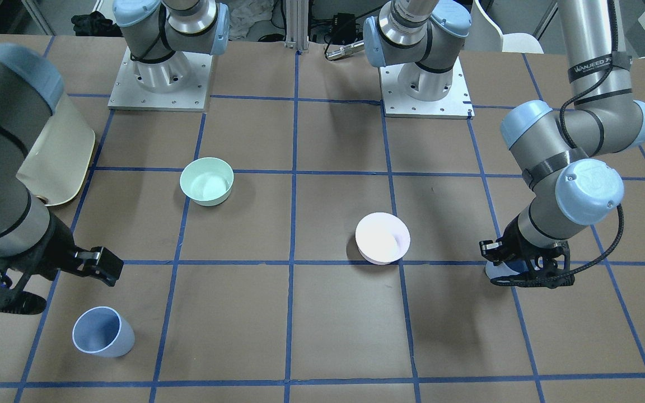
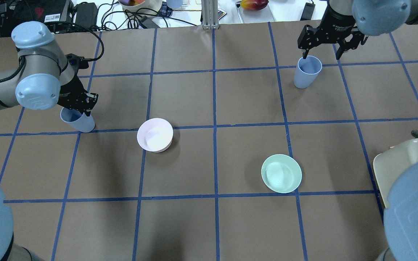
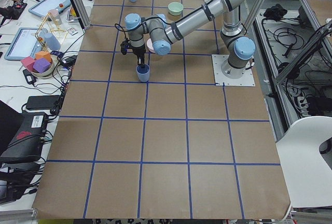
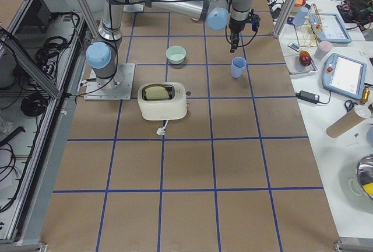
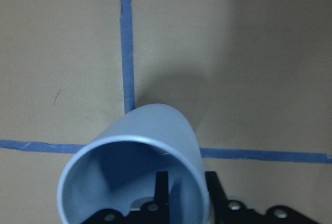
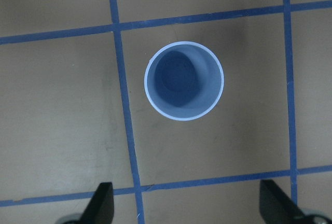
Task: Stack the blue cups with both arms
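Note:
One blue cup (image 2: pixel 79 122) stands at the table's left side. My left gripper (image 2: pixel 82 106) is shut on its rim, which the left wrist view shows best: one finger (image 5: pixel 162 189) is inside the cup (image 5: pixel 140 167) and the other is outside the wall. From the front this cup (image 1: pixel 496 272) is mostly hidden behind the gripper (image 1: pixel 527 270). The second blue cup (image 2: pixel 306 72) stands upright at the far right. My right gripper (image 2: pixel 320 55) hangs above and just beyond it, open wide and empty. The right wrist view looks straight down into that cup (image 6: pixel 184 80).
A pale pink bowl (image 2: pixel 155 135) and a mint-green bowl (image 2: pixel 281 173) sit between the two cups near the table's middle. A cream toaster (image 2: pixel 401 163) stands at the right near edge. Blue tape lines grid the brown tabletop (image 2: pixel 212 224).

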Motion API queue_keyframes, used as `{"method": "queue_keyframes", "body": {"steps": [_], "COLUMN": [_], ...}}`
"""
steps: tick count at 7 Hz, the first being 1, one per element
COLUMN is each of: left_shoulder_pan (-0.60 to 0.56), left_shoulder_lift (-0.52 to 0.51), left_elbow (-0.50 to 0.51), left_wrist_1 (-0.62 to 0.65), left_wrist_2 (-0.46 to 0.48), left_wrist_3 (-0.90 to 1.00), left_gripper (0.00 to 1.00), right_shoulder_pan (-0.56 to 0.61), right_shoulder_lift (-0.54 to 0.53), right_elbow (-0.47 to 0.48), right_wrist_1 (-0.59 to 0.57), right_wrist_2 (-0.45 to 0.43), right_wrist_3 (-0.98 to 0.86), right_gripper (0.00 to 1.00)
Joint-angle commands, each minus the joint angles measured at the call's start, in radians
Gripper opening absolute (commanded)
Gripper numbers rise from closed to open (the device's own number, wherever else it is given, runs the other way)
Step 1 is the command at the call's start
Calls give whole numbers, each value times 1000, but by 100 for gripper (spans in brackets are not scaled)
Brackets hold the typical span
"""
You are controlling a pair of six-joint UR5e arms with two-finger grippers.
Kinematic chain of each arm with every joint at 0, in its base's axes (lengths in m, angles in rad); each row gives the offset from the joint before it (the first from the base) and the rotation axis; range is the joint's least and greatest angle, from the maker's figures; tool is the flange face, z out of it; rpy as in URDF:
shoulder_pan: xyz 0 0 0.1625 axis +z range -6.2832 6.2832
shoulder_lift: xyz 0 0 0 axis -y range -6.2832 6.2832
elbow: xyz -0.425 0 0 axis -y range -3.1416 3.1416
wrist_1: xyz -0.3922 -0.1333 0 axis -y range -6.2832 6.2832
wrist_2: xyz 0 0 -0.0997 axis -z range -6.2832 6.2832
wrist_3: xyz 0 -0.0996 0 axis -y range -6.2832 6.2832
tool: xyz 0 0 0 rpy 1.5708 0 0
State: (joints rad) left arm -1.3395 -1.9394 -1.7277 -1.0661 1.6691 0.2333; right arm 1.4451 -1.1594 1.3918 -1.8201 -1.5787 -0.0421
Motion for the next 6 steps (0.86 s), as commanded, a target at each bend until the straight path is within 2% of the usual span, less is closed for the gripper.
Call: {"method": "queue_keyframes", "body": {"steps": [1,3,4,5,6], "left_shoulder_pan": [-90,-227,-331,-421,-507], "left_shoulder_lift": [-13,-10,-7,-9,-16], "left_elbow": [139,252,257,254,249], "left_wrist_1": [-24,-168,-169,-169,-169], "left_wrist_2": [-32,-80,-127,-155,-167], "left_wrist_3": [-9,-166,-345,-502,-596], "left_gripper": [0,0,0,0,0], "right_shoulder_pan": [-49,-51,-51,-51,-51], "right_shoulder_lift": [64,116,124,150,161], "right_elbow": [-4,-2,-4,-2,0], "right_wrist_1": [-33,-103,-108,-160,-188], "right_wrist_2": [5,2,5,6,8], "right_wrist_3": [-45,-47,-39,-36,-38], "right_gripper": [100,100,100,100,100]}}
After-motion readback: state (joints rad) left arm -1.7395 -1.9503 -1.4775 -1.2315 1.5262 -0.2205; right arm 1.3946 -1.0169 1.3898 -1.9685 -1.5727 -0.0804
